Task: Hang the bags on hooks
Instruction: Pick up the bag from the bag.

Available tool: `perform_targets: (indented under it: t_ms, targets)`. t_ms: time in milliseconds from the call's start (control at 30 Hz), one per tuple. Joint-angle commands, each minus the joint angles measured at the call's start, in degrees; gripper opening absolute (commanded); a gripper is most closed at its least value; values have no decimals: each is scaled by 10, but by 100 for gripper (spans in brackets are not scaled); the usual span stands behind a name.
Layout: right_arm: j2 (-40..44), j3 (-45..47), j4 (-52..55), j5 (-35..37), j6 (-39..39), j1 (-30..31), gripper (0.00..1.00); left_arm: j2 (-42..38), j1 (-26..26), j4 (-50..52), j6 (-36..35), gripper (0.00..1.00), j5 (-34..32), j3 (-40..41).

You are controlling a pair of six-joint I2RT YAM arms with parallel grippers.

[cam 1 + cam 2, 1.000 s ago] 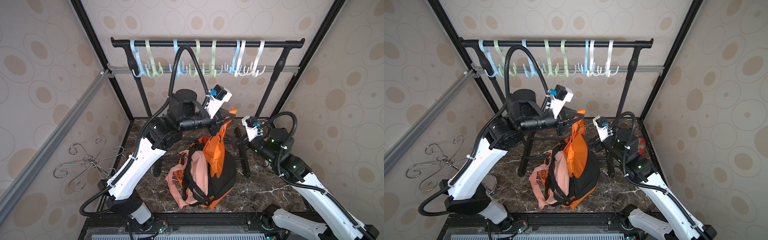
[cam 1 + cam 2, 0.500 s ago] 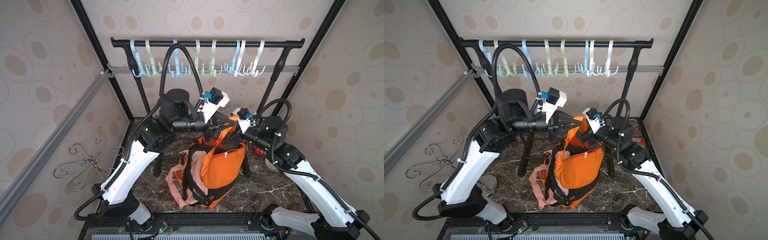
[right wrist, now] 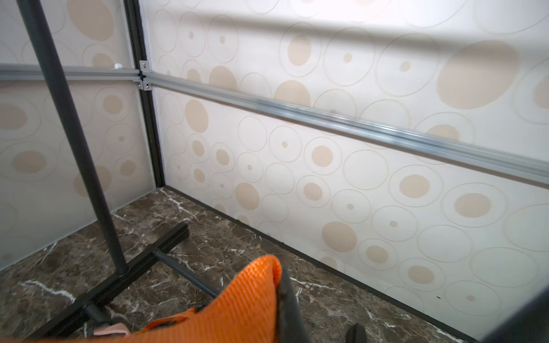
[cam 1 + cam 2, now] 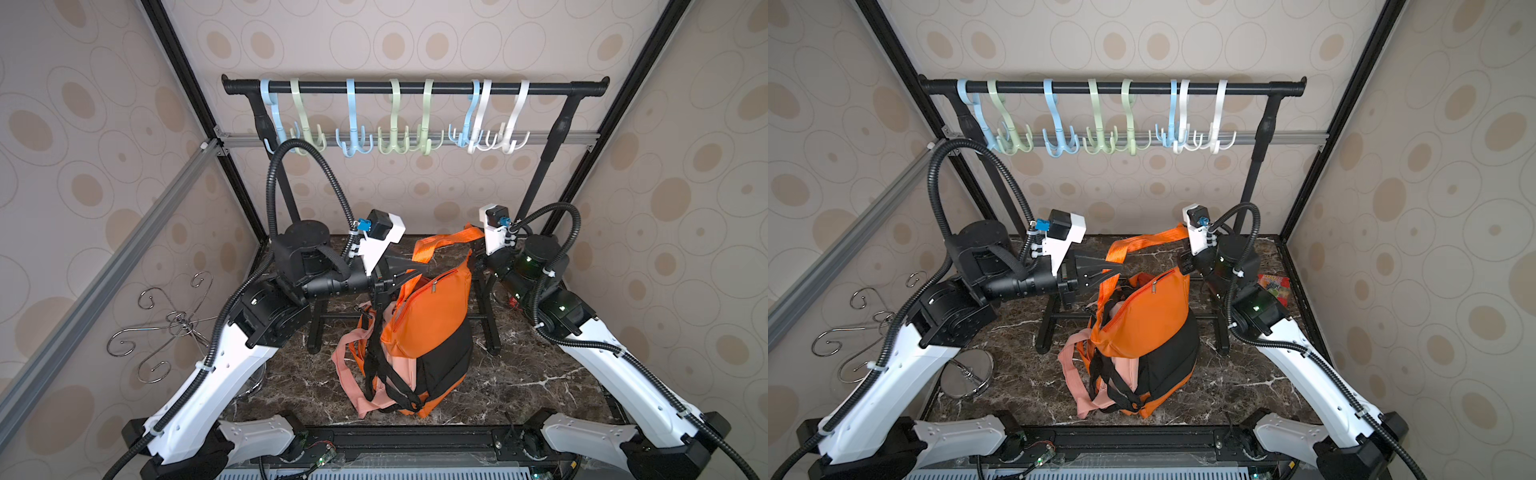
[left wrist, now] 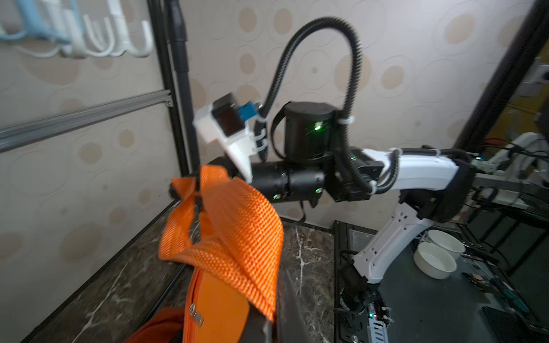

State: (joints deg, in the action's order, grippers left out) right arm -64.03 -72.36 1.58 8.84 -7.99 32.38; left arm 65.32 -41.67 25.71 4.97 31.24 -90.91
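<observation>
Neither pinch shows cleanly. In both top views the right gripper (image 4: 478, 249) is mostly covered by its white wrist camera mount, and its wrist view gives only one dark finger (image 3: 286, 300) pressed against orange webbing that runs off the frame edge. The left wrist view is blurred and shows much the same, one finger (image 5: 285, 300) hard beside the webbing. As far as can be made out, both sets of jaws are closed tight on the strap (image 4: 1142, 245), the left gripper (image 4: 409, 269) near its root and the right one at its far end, but the webbing runs slack between them. The bag (image 4: 428, 324), orange over black, stands upright with its base on the tabletop (image 4: 519, 374), mid-table and well below the hooks (image 4: 352, 137), on none of them. Its pink shoulder straps (image 4: 345, 374) trail down the side nearer the left arm. The top is dark brown marble with white veins, boxed in by walls papered in beige circles, with an aluminium rail (image 4: 124, 257) running along one side. The hooks, in blue, green and white, hang in a row from the black rack (image 4: 415, 87), whose foot bars lie just behind the bag. The left arm's cable loop (image 4: 307, 166) rises in front of the hooks at the rack's left end. A wire scroll stand (image 4: 166, 328) sits inside the left wall, a round mirror (image 4: 967, 374) lies beside the left arm, a coloured packet (image 4: 1273, 286) lies behind the right arm, and two white bowls (image 5: 435, 261) sit off the table
</observation>
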Motion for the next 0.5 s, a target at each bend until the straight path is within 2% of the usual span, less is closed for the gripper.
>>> perform_targets:
  t_ms: [0,100,200,233,300,333,433,467]
  targets:
    - [31,-35,4,41,-3,2,0,-48,12,-40,-15,6,-176,40]
    - [39,-50,20,36,3,2,0,-57,13,-44,-31,13,-261,67]
    - [43,-62,20,33,10,2,0,-45,13,-47,-46,28,-278,79]
    - [41,-69,25,22,12,3,0,-34,13,-43,-50,37,-272,78]
    - [31,-93,47,-2,16,2,0,-7,13,-34,-50,70,-249,68]
    - [23,-109,62,-15,18,2,0,8,10,-30,-47,81,-230,61]
    - [5,-148,96,-38,21,3,0,20,-5,-61,-35,99,-190,61]
    - [0,-158,105,-41,21,3,0,15,-12,-82,-34,100,-181,69]
